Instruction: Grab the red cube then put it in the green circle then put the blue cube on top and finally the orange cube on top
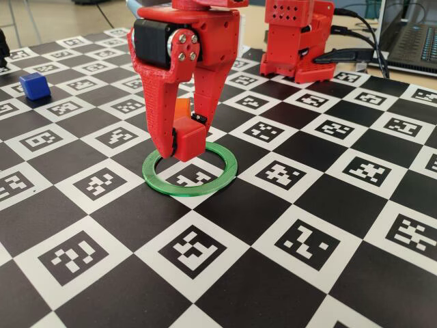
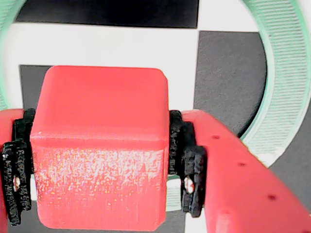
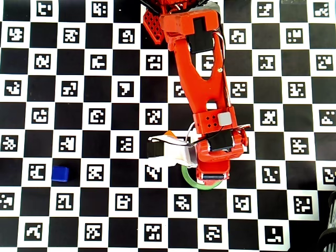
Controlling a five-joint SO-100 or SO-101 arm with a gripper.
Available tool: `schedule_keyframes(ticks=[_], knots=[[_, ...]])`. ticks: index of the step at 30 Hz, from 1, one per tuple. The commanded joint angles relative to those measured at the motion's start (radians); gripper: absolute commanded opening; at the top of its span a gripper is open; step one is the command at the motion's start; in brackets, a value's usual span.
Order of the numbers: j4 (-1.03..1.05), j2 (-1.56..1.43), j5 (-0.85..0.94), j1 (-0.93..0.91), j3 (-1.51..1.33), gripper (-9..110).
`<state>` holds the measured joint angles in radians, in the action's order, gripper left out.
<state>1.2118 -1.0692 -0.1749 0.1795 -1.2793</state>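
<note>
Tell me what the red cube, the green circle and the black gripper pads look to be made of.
The red cube looks like matte plastic, probably 3D-printed: its front face shows a fine grainy texture. The green circle also looks like printed plastic, with fine parallel ridges across its flat face. The pads on the gripper are black and rough-edged, perhaps rubber or foam; the wrist view leaves that open.

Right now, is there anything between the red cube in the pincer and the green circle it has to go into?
Nothing visible. The pincer is shut on the red cube, which is over the green circle. In the wrist view only checkered board shows inside the ring. The orange cube sits behind the arm and the blue cube far off.
</note>
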Motion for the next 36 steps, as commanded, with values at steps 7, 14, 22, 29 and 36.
schedule_keyframes(ticks=[7,14,22,29,36], knots=[[-0.026,-0.06,-0.002,-0.005,-0.018,6],[-0.04,-0.072,0.006,-0.012,-0.046,6],[-0.06,-0.078,0.006,-0.012,-0.064,6],[-0.08,-0.08,0.0,-0.009,-0.086,6],[-0.097,-0.078,0.002,-0.012,-0.086,6]])
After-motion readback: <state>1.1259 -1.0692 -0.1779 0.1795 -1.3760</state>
